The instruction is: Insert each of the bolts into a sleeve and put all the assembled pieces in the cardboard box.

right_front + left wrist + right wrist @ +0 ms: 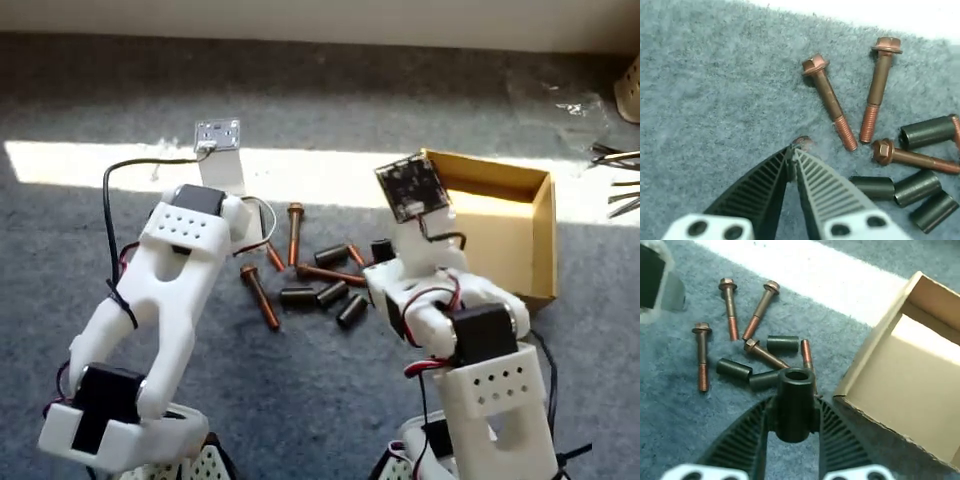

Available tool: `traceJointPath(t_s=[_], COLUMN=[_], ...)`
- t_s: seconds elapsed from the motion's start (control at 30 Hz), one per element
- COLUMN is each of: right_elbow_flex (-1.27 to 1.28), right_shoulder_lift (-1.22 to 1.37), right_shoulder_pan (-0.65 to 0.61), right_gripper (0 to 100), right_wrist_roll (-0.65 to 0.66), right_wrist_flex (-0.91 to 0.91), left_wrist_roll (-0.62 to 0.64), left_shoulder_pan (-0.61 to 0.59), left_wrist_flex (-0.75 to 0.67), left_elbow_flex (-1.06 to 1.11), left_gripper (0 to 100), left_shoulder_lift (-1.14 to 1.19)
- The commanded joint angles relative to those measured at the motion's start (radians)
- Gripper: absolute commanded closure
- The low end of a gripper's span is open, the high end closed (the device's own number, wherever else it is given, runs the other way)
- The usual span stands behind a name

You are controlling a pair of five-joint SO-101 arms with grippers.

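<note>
The right gripper (795, 407) pinches one dark sleeve (796, 385) upright, just beside the cardboard box (875, 350). The left gripper (794, 151) is pressed together over the carpet (715, 100), with a bolt head (803, 142) showing at its tips. Loose bolts (830, 102) and sleeves (920, 132) lie between the arms.

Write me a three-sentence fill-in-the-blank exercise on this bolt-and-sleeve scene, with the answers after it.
1. The right gripper is shut on a dark ___.
2. Of the two arms, the cardboard box stands nearer the ___ one.
3. The loose bolts and loose sleeves lie ___ the left arm and the right arm.

Missing words: sleeve; right; between.
</note>
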Motion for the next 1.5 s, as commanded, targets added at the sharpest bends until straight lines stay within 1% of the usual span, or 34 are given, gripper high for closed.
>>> traceJointPath(t_s=[0.0, 0.07, 0.17, 0.4, 0.43, 0.5, 0.57, 0.67, 0.77, 0.87, 1.03, 1.17, 1.27, 1.47], right_elbow_flex=[0.116, 0.189, 0.277, 0.378, 0.386, 0.406, 0.430, 0.460, 0.503, 0.536, 0.545, 0.547, 0.547, 0.568], right_shoulder_lift=[-0.088, -0.116, -0.154, -0.265, -0.280, -0.309, -0.335, -0.354, -0.358, -0.360, -0.360, -0.360, -0.360, -0.360], right_shoulder_pan=[0.070, 0.079, 0.079, 0.081, 0.079, 0.077, 0.076, 0.038, -0.001, -0.008, -0.010, -0.010, -0.010, -0.012], right_gripper=[99.4, 99.4, 99.4, 99.4, 99.4, 99.4, 99.4, 99.4, 99.4, 99.4, 99.4, 99.4, 99.4, 99.4], right_wrist_roll=[-0.009, -0.009, -0.015, -0.011, -0.011, -0.011, -0.014, -0.015, -0.015, -0.017, -0.017, -0.017, -0.017, -0.011], right_wrist_flex=[-0.090, -0.128, -0.173, -0.188, -0.188, -0.186, -0.189, -0.193, -0.243, -0.286, -0.295, -0.295, -0.294, -0.297], left_wrist_roll=[0.035, 0.068, 0.141, 0.150, 0.167, 0.239, 0.269, 0.269, 0.270, 0.273, 0.275, 0.275, 0.275, 0.273], left_shoulder_pan=[0.031, 0.039, 0.036, 0.030, 0.028, 0.024, 0.024, 0.025, 0.018, 0.010, 0.010, 0.007, 0.007, -0.039], left_wrist_flex=[-0.066, -0.091, -0.141, -0.210, -0.212, -0.212, -0.227, -0.292, -0.354, -0.387, -0.388, -0.410, -0.410, -0.413], left_elbow_flex=[-0.050, -0.050, -0.051, -0.042, -0.042, -0.031, -0.015, 0.019, 0.054, 0.070, 0.067, 0.024, -0.048, -0.084], left_gripper=[92, 90, 89, 89, 89, 89, 89, 89, 89, 90, 90, 90, 90, 90], left_shoulder_lift=[0.051, 0.074, 0.091, 0.094, 0.096, 0.096, 0.096, 0.096, 0.096, 0.096, 0.113, 0.229, 0.320, 0.363])
